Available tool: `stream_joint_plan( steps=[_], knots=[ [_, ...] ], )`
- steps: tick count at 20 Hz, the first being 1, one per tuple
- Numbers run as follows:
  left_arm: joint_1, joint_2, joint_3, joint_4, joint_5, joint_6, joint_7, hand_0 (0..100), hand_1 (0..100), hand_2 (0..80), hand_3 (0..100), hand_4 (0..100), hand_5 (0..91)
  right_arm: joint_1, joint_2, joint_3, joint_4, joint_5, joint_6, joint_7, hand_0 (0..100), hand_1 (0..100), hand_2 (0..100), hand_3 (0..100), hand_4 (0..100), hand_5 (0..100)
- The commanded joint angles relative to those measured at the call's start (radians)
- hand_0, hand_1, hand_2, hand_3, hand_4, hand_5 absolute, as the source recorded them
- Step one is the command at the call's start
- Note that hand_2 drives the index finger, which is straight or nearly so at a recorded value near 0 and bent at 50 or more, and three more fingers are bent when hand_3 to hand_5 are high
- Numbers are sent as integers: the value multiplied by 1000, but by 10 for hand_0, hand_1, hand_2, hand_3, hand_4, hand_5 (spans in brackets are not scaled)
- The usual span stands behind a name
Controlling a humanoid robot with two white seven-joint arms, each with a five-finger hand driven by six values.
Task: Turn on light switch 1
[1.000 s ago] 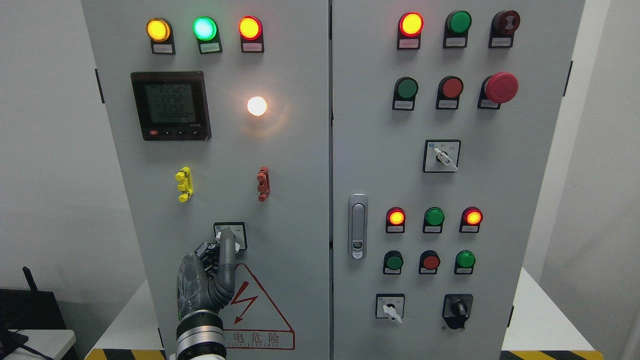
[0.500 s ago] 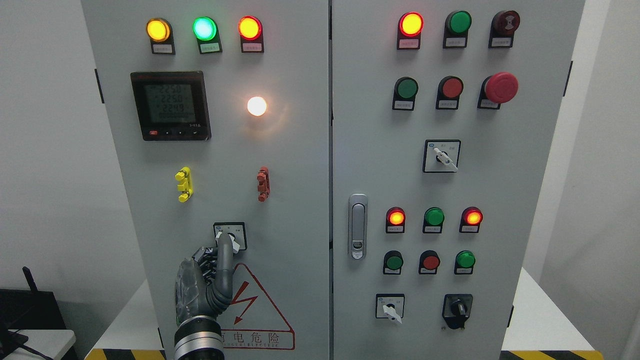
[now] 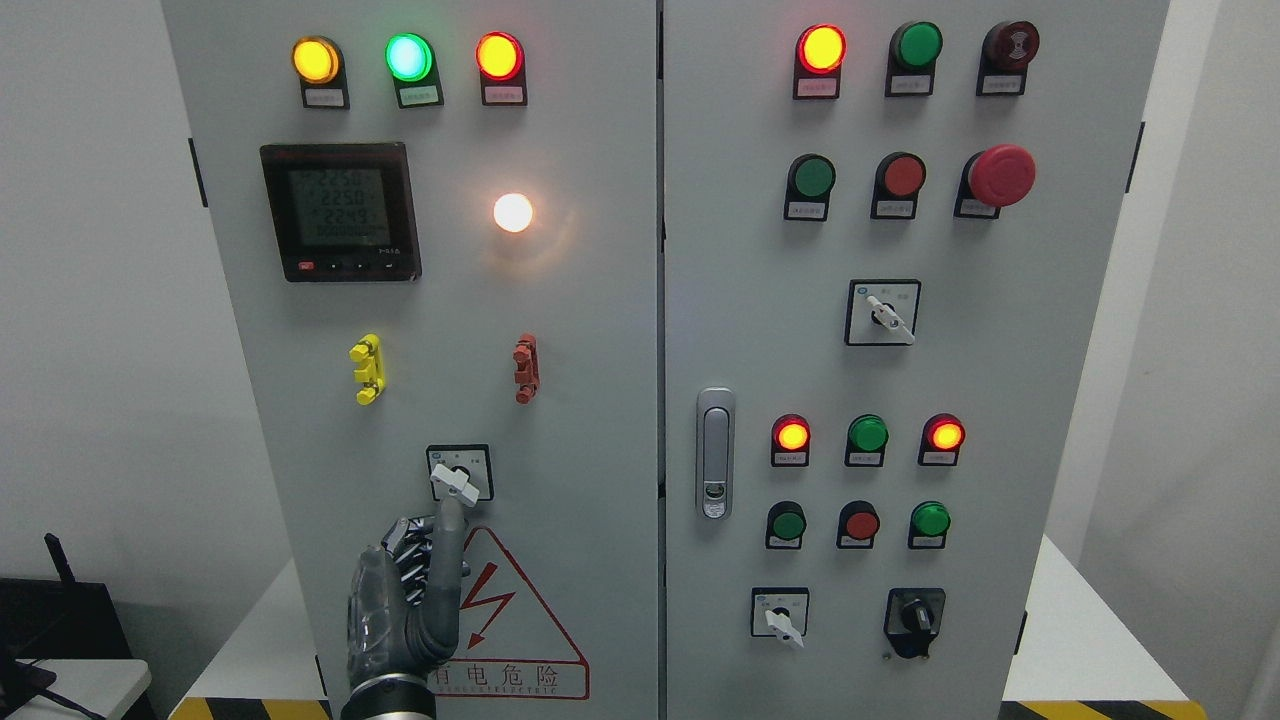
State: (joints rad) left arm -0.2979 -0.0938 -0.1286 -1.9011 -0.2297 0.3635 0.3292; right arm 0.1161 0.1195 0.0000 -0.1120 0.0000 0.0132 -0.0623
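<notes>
**Left hand below rotary switch**

Head view: The rotary switch (image 3: 459,473) is mounted on the cabinet's left door (image 3: 580,400), below the lit white lamp (image 3: 513,212). The left hand (image 3: 405,590) is raised just beneath the switch, one finger extended toward its white lever, the others curled, nothing gripped.

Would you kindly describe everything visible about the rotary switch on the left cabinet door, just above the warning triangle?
The rotary switch sits low on the left cabinet door, directly above the red-edged warning triangle. It has a square black-framed plate with a pale face, a small blue mark in its top left corner and a dark round hub. Its white lever, plastic by the look of it, lies tilted, running from upper left to lower right. The left hand is below it, one finger extended upward, the tip at the lever's lower edge; contact cannot be confirmed.
</notes>
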Motion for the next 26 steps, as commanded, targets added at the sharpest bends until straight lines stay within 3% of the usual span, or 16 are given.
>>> stream_joint_plan(
  steps=[1, 4, 6, 8, 9, 12, 16, 18, 20, 26],
  knots=[
    [176, 11, 148, -36, -2, -202, -100, 2, 112, 496, 864, 936, 864, 1, -1, 17, 0, -25, 1, -1, 120, 389, 0, 0, 0, 0],
    [298, 11, 312, -17, 26, -435, -257, 0, 52, 461, 876, 931, 859, 1, 0, 17, 0, -25, -1, -1, 120, 389, 0, 0, 0, 0],
    [350, 23, 450, 74, 113, -636, -356, 0, 12, 437, 869, 927, 844, 1, 0, 17, 0, -25, -1, -1, 120, 389, 0, 0, 0, 0],
    [410, 34, 558, 182, 228, -803, -426, 0, 0, 430, 837, 902, 698, 1, 0, 17, 0, -25, 1, -1, 120, 389, 0, 0, 0, 0],
    [437, 46, 602, 242, 280, -846, -452, 0, 0, 429, 825, 891, 678, 1, -1, 17, 0, -25, 1, -1, 120, 389, 0, 0, 0, 0],
    [482, 68, 734, 451, 342, -885, -475, 0, 0, 327, 675, 772, 565, 1, 0, 17, 0, -25, -1, -1, 120, 389, 0, 0, 0, 0],
    [490, 69, 875, 783, 343, -1012, -530, 26, 0, 109, 372, 460, 320, 1, 0, 17, 0, -25, -1, -1, 120, 389, 0, 0, 0, 0],
    [491, 78, 909, 946, 342, -1031, -524, 127, 0, 24, 325, 421, 312, 1, 0, 17, 0, -25, -1, -1, 120, 389, 0, 0, 0, 0],
    [523, 107, 914, 1093, 339, -1020, -521, 317, 0, 0, 283, 366, 262, 1, 0, 17, 0, -25, -1, -1, 120, 389, 0, 0, 0, 0],
    [557, 135, 868, 1514, 325, -1002, -539, 456, 0, 0, 87, 91, 93, 1, 0, 17, 0, -25, 1, -1, 120, 389, 0, 0, 0, 0]
  ],
)
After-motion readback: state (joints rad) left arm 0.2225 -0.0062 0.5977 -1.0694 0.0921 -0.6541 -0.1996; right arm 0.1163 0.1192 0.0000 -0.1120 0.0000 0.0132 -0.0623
